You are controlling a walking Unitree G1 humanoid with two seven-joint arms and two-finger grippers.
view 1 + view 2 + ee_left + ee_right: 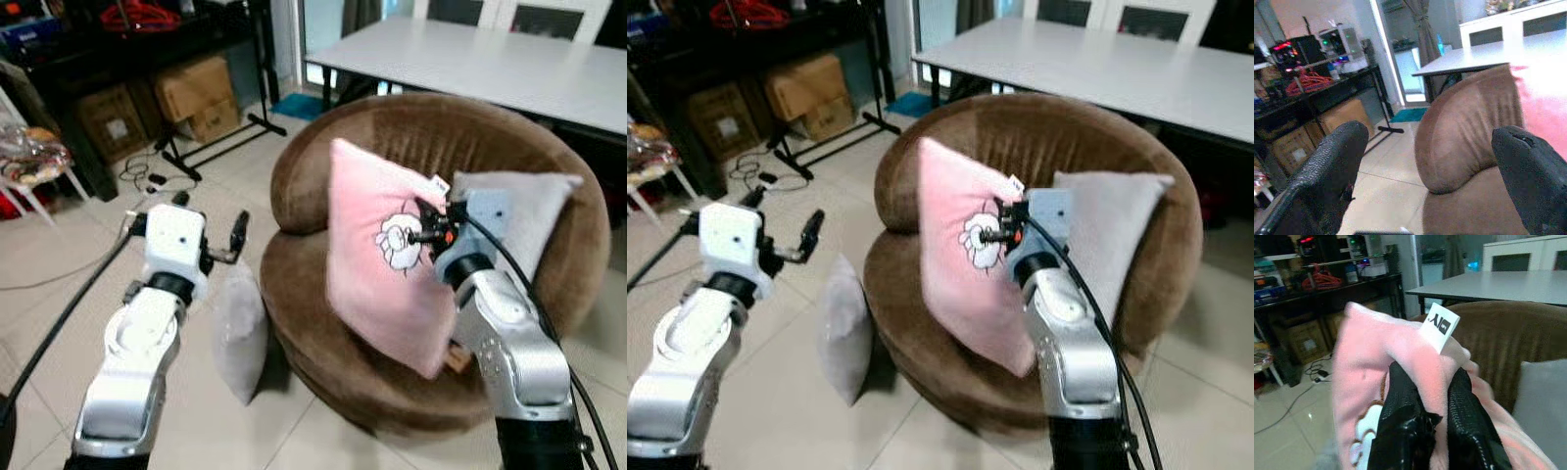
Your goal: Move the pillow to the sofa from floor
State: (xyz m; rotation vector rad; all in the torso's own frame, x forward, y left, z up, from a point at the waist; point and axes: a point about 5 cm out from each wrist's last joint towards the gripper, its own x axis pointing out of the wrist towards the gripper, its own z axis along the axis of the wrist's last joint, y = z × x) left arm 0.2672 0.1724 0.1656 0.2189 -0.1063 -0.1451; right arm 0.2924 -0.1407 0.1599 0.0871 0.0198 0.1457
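A round brown sofa (392, 382) sits on a pale tiled floor (59, 323), with a long white desk (490, 64) behind it. To the robot's left stand a dark shelf unit (127, 49) with cardboard boxes (196, 98) beneath it, a black stand base (220, 137) and loose cables (147, 176) on the tiles.

Three pillows are in view. A pink pillow (377, 255) with a white cartoon patch hangs tilted over the sofa seat, and the right pincer (1425, 401) is clenched on its top edge beside a small white tag (1440, 325). A grey pillow (519, 215) leans against the sofa back, just beside the pink one. A second grey pillow (240, 333) stands on the floor, touching the sofa's base.

The left pincer (211, 230) hovers above that floor pillow, its fingers (1327, 171) spread apart and holding nothing.
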